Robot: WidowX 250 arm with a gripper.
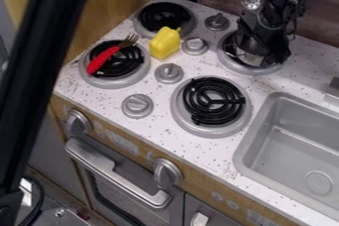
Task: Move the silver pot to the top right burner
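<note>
Red-handled fork (102, 61) on front-left burner (114, 82), yellow block (164, 43) near it, tool (259, 54) (grip impossible to tell) at silver pot (249, 58)

A play kitchen before us, speckled white countertop (162, 130), four coil burners (213, 100) from ten to two o'clock and near the centre, grey toy sink (291, 143) at four o'clock, oven door (129, 195) with a chunky handle (116, 174) at seven o'clock.
</note>
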